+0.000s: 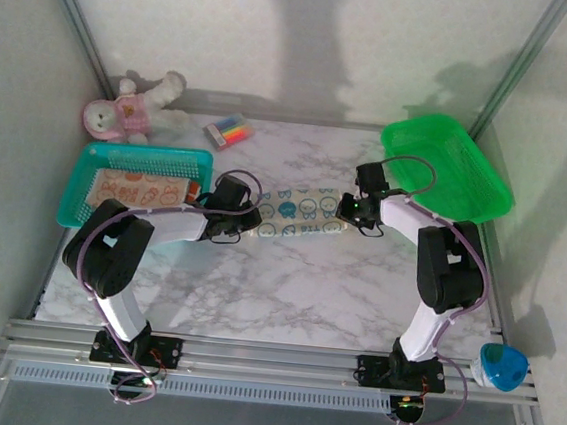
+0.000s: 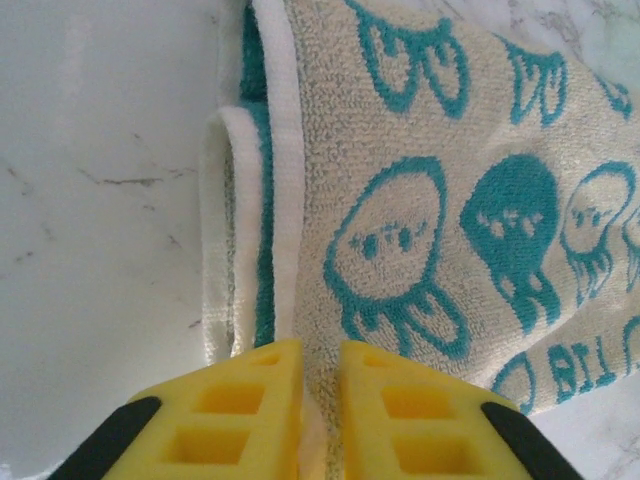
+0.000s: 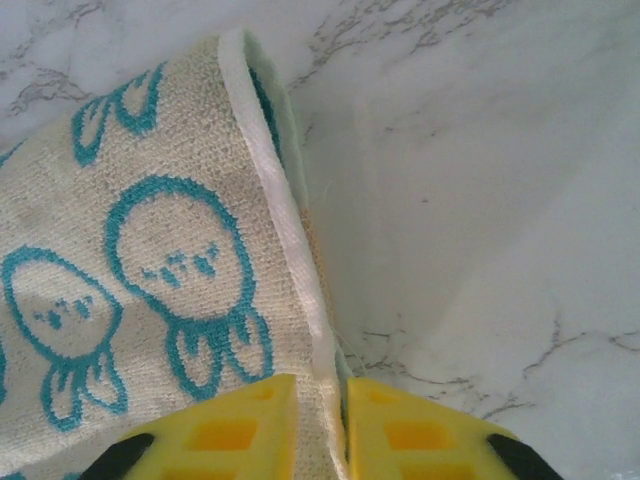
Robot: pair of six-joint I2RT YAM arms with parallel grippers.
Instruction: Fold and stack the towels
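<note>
**Both grippers pinched on the ends of the white-and-blue towel**

Closest to my left wrist camera are my yellow fingers (image 2: pixel 250 405), drawn almost together with a strip of white hem caught between them. So my left gripper (image 2: pixel 320 360) is clamped on the edge of the white-and-blue towel (image 2: pixel 430 200). Beyond the fingertips the cloth spreads away over the marble table (image 2: pixel 90 200), printed with teal jellyfish-like figures. At its left end it is doubled over, with a teal underside showing between the white-hemmed layers.

My right wrist camera shows the same grip. The two yellow fingers (image 3: pixel 225 430) nearly meet, and the white hem runs down into the slit between them. My right gripper (image 3: pixel 322 385) is pinching the towel's (image 3: pixel 150 250) edge, with the cloth on its left and bare marble on its right.

From above, the towel (image 1: pixel 298 214) is a long narrow strip near the middle of the table (image 1: pixel 306 295). It slants slightly and stretches between my left gripper (image 1: pixel 245 221) and my right gripper (image 1: pixel 354 211), one at each end. I cannot tell whether it rests on the marble or is raised just off it.

At the left edge a teal basket (image 1: pixel 144 151) holds a peach towel (image 1: pixel 140 189) lying flat. A green basket (image 1: pixel 487 182) sits at the far right corner. Behind the teal basket are a pink-and-white plush toy (image 1: pixel 127 112) and a pack of coloured markers (image 1: pixel 228 130).
</note>
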